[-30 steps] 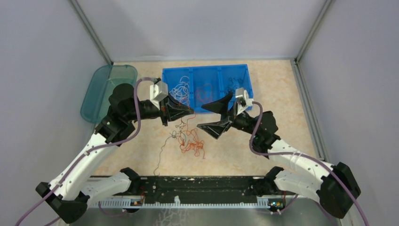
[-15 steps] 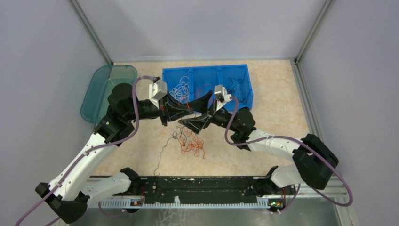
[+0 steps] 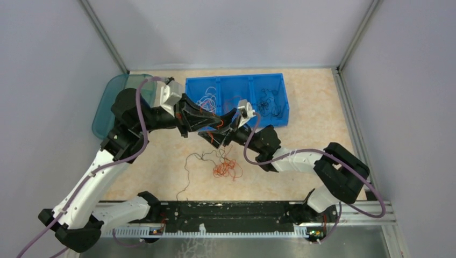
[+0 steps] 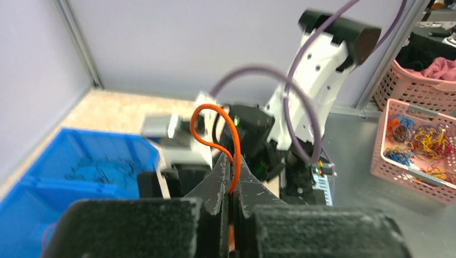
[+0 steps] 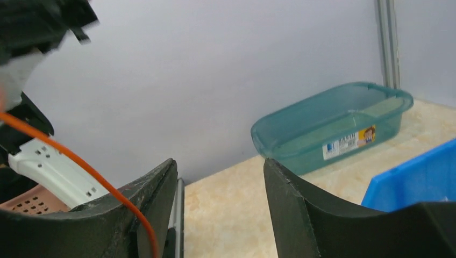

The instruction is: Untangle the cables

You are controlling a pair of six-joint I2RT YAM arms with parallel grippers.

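Left wrist view: my left pincer (image 4: 233, 172) is clamped on an orange cable (image 4: 201, 110), just in front of the blue bin (image 3: 274, 120). My right pincer (image 5: 220, 166) stands apart beside it. A tangle of cables (image 3: 225, 169) lies on the table, nearer me than the bin.

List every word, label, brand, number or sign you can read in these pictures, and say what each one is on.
No text here can actually be read.
Sticker on the side of the teal tub: it carries print, but too small and blurred to read.
Blue bin: no lettering visible.
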